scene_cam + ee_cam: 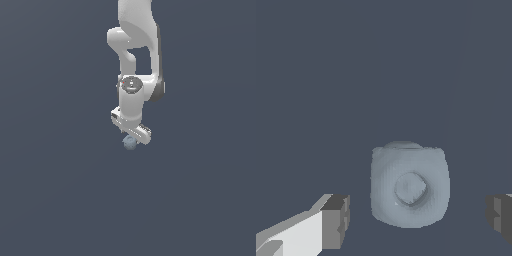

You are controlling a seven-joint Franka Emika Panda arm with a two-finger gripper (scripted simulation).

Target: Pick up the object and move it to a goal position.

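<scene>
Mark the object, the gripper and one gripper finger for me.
object (409,187), wrist view, on its dimpled centre.
gripper (416,217), wrist view, midway between the fingertips, jaws open either side of the object.
finger (336,220), wrist view, on its dark pad.

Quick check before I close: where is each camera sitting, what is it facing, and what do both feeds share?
Exterior view: off the arm, position unrecorded; faces the white arm, gripper lowered over the pale blue-grey object.
Wrist view: rides the wrist, looking down past both fingertips at the object between them, gaps either side.
Shared: the object and the gripper.
</scene>
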